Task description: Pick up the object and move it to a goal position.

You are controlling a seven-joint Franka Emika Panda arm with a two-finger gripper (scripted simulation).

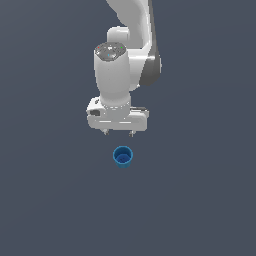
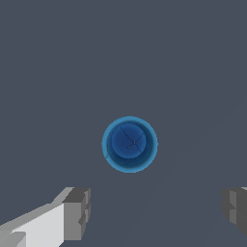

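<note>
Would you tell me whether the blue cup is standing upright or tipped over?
Upright: the blue cup shows a round rim with its hollow inside facing straight up at the wrist camera.

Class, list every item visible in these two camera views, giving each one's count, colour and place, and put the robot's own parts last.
cup: one, bright blue with a darker blue hollow inside, standing upright on the surface with its opening up, just in front of and below the gripper in the exterior view, untouched.
surface: one, plain dark grey-blue, filling the background of both views.
arm: one, white with dark grey joint sections, coming down from the top of the exterior view.
gripper: one, white body with grey fingers, open, spread wider than the cup and holding nothing.
</note>
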